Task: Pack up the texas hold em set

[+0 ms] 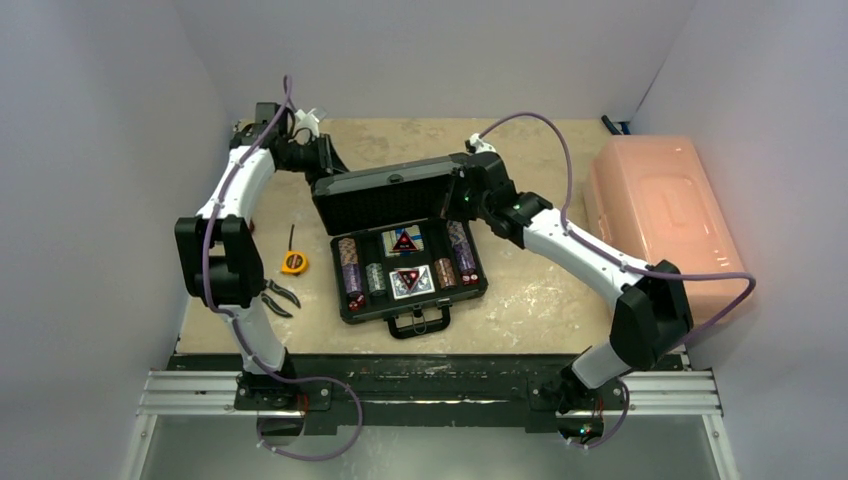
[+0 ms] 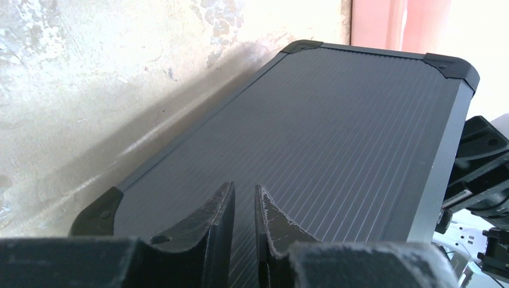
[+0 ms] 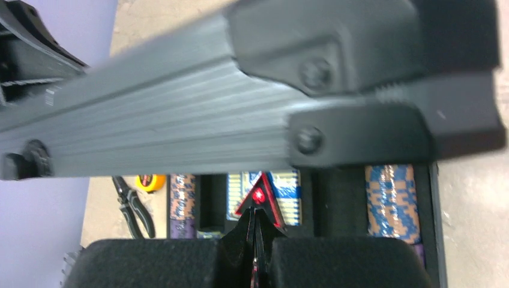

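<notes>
The black case (image 1: 345, 300) lies open in the middle of the table, handle (image 1: 418, 322) toward me. Its lid (image 1: 390, 195) stands tilted up at the back. Chip stacks (image 1: 348, 265) and two card decks (image 1: 404, 241) fill the foam slots; I can make out red dice at the ends of some stacks. My left gripper (image 1: 322, 160) is behind the lid's left end, its jaws almost closed and empty (image 2: 245, 192) over the ribbed outer face (image 2: 336, 120). My right gripper (image 1: 462, 192) is at the lid's right edge, shut and empty (image 3: 257, 211), under the lid rim (image 3: 180, 120) and above a deck (image 3: 282, 192).
A large translucent pink bin (image 1: 660, 210) stands at the right. Black-handled pliers (image 1: 275, 297) and a yellow tape measure (image 1: 294, 262) lie left of the case. White walls close in the table on three sides.
</notes>
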`<move>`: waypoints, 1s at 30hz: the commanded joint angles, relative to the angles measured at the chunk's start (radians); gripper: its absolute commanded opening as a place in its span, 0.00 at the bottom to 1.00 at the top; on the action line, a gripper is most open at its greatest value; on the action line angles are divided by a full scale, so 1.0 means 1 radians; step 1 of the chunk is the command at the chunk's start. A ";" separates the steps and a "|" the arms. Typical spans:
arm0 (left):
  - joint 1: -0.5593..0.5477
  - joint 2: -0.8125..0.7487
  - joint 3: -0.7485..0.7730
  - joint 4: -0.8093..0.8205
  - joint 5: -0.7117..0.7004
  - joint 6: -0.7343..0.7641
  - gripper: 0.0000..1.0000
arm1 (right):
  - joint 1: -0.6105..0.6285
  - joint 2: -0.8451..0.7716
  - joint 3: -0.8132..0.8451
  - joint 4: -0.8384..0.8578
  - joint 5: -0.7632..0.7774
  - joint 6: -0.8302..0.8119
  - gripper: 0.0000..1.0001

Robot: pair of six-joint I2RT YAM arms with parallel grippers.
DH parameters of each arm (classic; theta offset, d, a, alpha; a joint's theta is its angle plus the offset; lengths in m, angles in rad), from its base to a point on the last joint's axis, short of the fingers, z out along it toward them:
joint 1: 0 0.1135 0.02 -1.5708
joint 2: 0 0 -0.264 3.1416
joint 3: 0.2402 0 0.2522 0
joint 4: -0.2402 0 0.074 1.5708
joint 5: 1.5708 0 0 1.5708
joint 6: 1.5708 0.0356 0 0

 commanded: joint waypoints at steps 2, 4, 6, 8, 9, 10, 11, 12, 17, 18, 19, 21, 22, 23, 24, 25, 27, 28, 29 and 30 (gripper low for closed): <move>-0.032 -0.074 -0.031 0.007 -0.008 0.022 0.17 | -0.002 -0.089 -0.098 0.051 0.046 0.107 0.00; -0.046 -0.084 -0.046 0.012 -0.010 0.019 0.17 | -0.002 -0.115 -0.126 0.052 0.059 0.151 0.00; -0.059 -0.095 -0.070 0.021 -0.017 0.014 0.16 | -0.001 -0.141 -0.149 0.049 0.076 0.159 0.00; -0.074 -0.108 -0.094 0.034 -0.022 0.007 0.16 | -0.001 -0.167 -0.174 0.043 0.095 0.166 0.00; -0.080 -0.115 -0.102 0.035 -0.025 0.007 0.16 | -0.001 -0.180 -0.185 0.040 0.096 0.174 0.00; -0.085 -0.122 -0.108 0.037 -0.030 0.006 0.16 | -0.002 -0.193 -0.197 0.034 0.096 0.193 0.00; -0.089 -0.127 -0.114 0.037 -0.034 0.004 0.16 | -0.002 -0.207 -0.209 0.031 0.106 0.203 0.00; -0.094 -0.130 -0.118 0.039 -0.035 0.001 0.16 | -0.002 -0.218 -0.218 0.025 0.119 0.208 0.00; -0.108 -0.146 -0.136 0.045 -0.040 -0.003 0.16 | -0.003 -0.258 -0.241 0.008 0.150 0.220 0.00; -0.112 -0.148 -0.138 0.045 -0.041 -0.003 0.16 | -0.003 -0.263 -0.244 0.008 0.152 0.220 0.00; -0.115 -0.149 -0.141 0.045 -0.041 -0.003 0.15 | -0.004 -0.267 -0.246 0.007 0.154 0.221 0.00; -0.121 -0.152 -0.144 0.044 -0.044 -0.002 0.15 | -0.002 -0.270 -0.242 -0.004 0.163 0.222 0.00; -0.124 -0.153 -0.145 0.041 -0.044 0.000 0.15 | -0.003 -0.272 -0.240 -0.010 0.169 0.223 0.00; -0.126 -0.157 -0.147 0.039 -0.046 0.001 0.15 | -0.004 -0.275 -0.240 -0.016 0.174 0.224 0.00; -0.128 -0.161 -0.150 0.037 -0.048 0.002 0.15 | -0.005 -0.279 -0.240 -0.021 0.180 0.225 0.00; -0.130 -0.166 -0.156 0.037 -0.049 0.003 0.15 | -0.006 -0.283 -0.242 -0.024 0.184 0.226 0.00; -0.134 -0.178 -0.172 0.041 -0.052 0.003 0.15 | -0.008 -0.293 -0.246 -0.030 0.195 0.225 0.00; -0.136 -0.182 -0.180 0.043 -0.053 0.002 0.15 | -0.009 -0.296 -0.249 -0.033 0.198 0.225 0.00; -0.140 -0.187 -0.188 0.046 -0.053 -0.001 0.15 | -0.011 -0.301 -0.255 -0.035 0.201 0.224 0.00; -0.143 -0.192 -0.194 0.049 -0.054 -0.003 0.15 | -0.013 -0.304 -0.258 -0.037 0.204 0.223 0.00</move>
